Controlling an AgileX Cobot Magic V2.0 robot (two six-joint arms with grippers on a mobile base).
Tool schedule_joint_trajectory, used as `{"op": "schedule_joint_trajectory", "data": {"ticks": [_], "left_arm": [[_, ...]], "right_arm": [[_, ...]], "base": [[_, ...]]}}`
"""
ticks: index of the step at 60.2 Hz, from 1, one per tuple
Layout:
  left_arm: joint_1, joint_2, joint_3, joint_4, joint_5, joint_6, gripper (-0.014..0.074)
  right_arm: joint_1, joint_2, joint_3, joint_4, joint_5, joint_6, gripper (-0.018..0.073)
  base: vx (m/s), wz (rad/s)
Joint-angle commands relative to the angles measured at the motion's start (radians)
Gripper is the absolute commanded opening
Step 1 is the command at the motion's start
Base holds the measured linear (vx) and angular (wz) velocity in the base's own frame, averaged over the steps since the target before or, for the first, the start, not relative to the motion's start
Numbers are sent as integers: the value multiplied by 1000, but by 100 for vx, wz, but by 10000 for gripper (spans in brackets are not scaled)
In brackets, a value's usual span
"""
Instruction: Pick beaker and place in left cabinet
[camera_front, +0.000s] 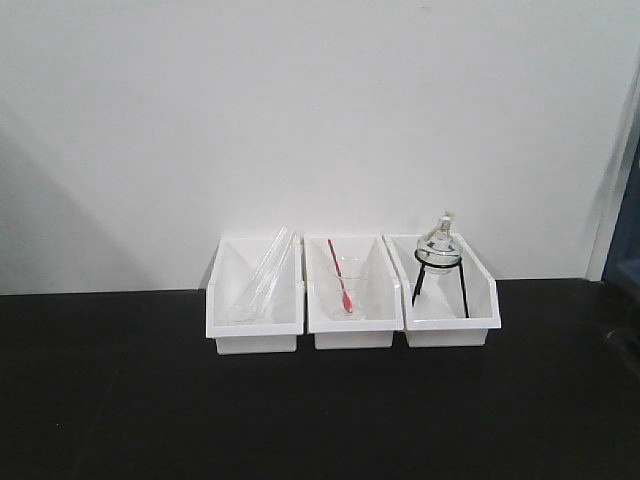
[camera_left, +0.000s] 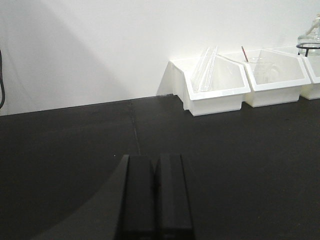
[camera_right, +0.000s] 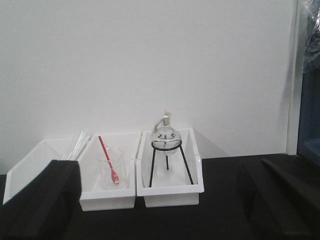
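Left pincer (camera_left: 155, 170): fingers pressed together, nothing between them. It sits low over the bare black bench (camera_front: 320, 420), near and to the left of the bins. Judged parked, since the work lies nearer the other arm.

Right pincer (camera_right: 159, 170): fingers spread wide, one at each lower corner of its wrist view, holding nothing. It faces the bins squarely and is well apart from them. The opening frames the middle and right bins, which suits an approach that has not yet begun.

The beaker (camera_front: 347, 285) stands upright in the middle bin (camera_front: 352, 335), toward its near end. A thin red rod (camera_front: 341, 275) leans inside the beaker, with its top past the rim. In my judgement the rod may tip or fall out when the beaker is lifted.

The left bin (camera_front: 255, 325) holds long glass tubes (camera_front: 265, 275) leaning on its far wall. The right bin (camera_front: 450, 325) holds a glass burner (camera_front: 438, 245) on a black tripod (camera_front: 440, 285). The three bins sit in a row against the white wall, side by side, which keeps the glassware sorted and stops it rolling.

The left cabinet is in none of the views. The task is judged not started.
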Motion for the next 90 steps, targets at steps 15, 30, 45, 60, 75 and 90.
{"op": "schedule_joint_trajectory", "data": {"ticks": [15, 30, 45, 60, 75, 90], "left_arm": [[-6, -19, 15, -3, -88, -3, -8], [-6, -19, 15, -3, -88, -3, -8], [-6, -19, 15, -3, -88, -3, -8], [-6, -19, 15, -3, -88, -3, -8], [-6, -19, 15, -3, -88, -3, -8], [-6, -19, 15, -3, -88, -3, -8]], "right_arm": [[86, 60, 147, -91, -371, 139, 662], [271, 199, 492, -321, -733, 227, 568], [299, 419, 605, -397, -970, 311, 550], [299, 659, 605, -520, -1143, 320, 550], [299, 882, 600, -511, -1252, 320, 566], [299, 944, 600, -515, -1252, 316, 572]], "base": [[0, 0], [0, 0], [0, 0], [0, 0], [0, 0], [0, 0]]}}
